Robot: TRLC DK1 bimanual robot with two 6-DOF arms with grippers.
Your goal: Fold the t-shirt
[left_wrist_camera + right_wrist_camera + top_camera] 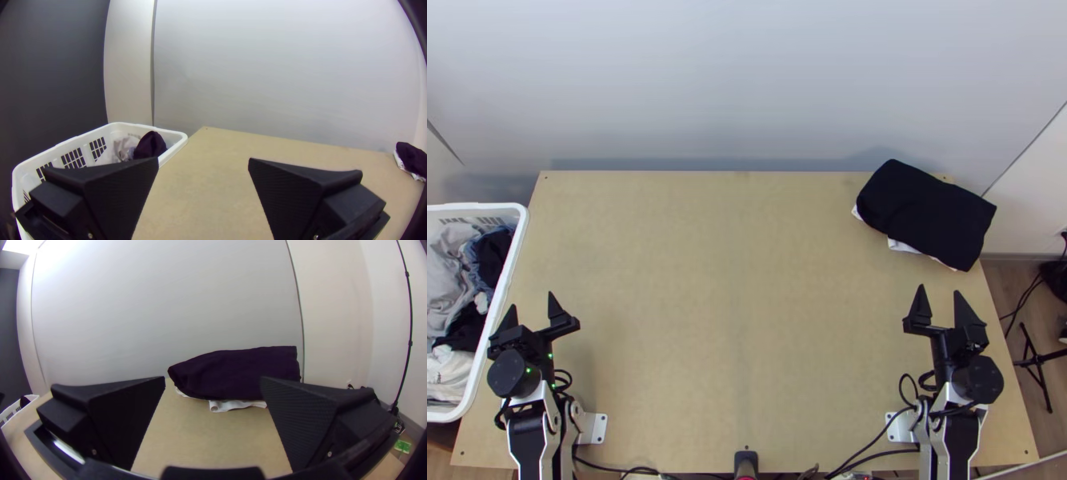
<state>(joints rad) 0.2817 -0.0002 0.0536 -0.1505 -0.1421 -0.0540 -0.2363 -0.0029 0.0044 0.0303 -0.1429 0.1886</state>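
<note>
In the top view my left gripper stands open over the table's near left, beside the basket; the left wrist view shows the gripper with its fingers wide apart. My right gripper stands open at the near right, and the right wrist view has this gripper with nothing between its fingers. A black folded cloth lies on white cloth at the far right corner, beyond the right gripper. The dark cloth looks like a thick flat bundle; whether it is a t-shirt I cannot tell.
A white basket holding several bunched garments stands at the left edge of the wooden table. Cables run along the near edge. A black stand is on the floor at the right.
</note>
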